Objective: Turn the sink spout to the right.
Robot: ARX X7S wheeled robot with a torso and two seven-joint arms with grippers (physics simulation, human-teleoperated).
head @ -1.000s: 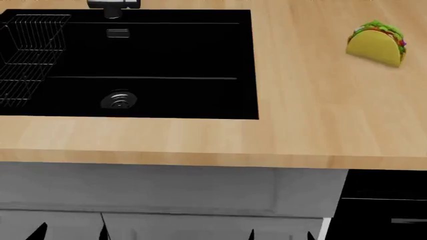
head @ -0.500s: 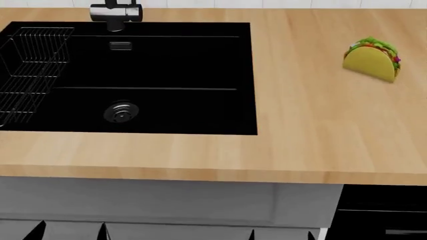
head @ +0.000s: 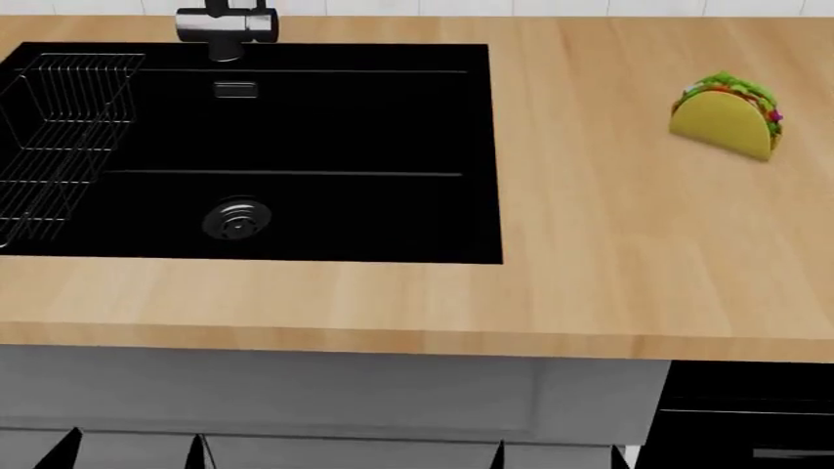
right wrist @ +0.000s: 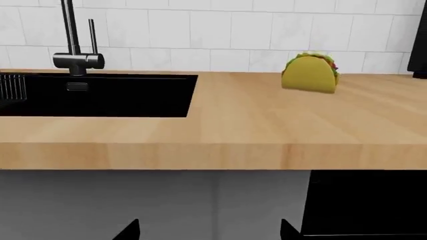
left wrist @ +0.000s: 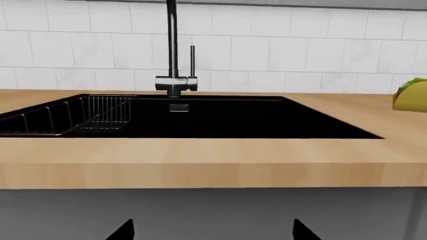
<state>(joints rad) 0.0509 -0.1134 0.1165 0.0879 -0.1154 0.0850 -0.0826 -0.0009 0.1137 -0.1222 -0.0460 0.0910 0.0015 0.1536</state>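
Observation:
The sink spout (left wrist: 172, 45) rises as a tall black tube from a chrome cylinder (left wrist: 175, 83) behind the black sink (left wrist: 233, 120), and its top runs out of frame. The right wrist view shows the sink spout (right wrist: 68, 27) too. In the head view only the chrome base (head: 225, 24) shows, at the sink's (head: 352, 127) far rim. Both grippers hang low in front of the counter, far from the spout. My left gripper (left wrist: 213, 232) and right gripper (right wrist: 209, 232) are open and empty; just their fingertips show.
A thin black lever rod (left wrist: 192, 60) stands beside the spout. A wire rack (head: 59, 117) sits in the sink's left part, a round drain (head: 236, 218) near its front. A taco (head: 725, 114) stands on the wooden counter (head: 600, 244) at right. A dark appliance front (head: 749, 415) is below right.
The head view tilted a second ago, so the counter and sink sit lower in frame. Since half a second ago, the fingertips have risen slightly; nothing else moved.

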